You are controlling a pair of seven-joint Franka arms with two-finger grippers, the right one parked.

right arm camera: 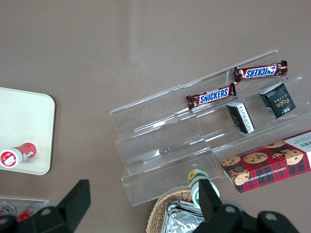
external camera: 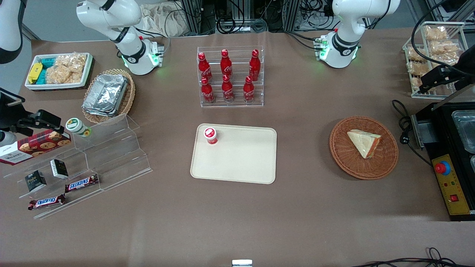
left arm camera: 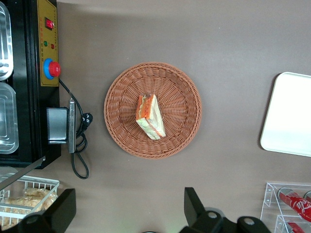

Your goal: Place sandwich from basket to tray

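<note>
Candy bars (external camera: 81, 183) sit on a clear stand nearest the camera. Farther along the counter (external camera: 237, 207), the working arm's pincer (left arm camera: 129, 213) hangs wide open high above the basket (left arm camera: 181, 82), apparently lining up over the wrapped sandwich (left arm camera: 150, 116) inside. Well aside, the tray (external camera: 241, 159) waits, holding only a small cup (external camera: 210, 135).

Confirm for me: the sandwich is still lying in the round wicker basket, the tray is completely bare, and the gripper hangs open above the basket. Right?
Not quite: the tray is not bare. A small red-capped cup stands on it, as the front view shows. The rest holds: the sandwich lies in the basket, and the left wrist view shows the gripper open above it.
</note>
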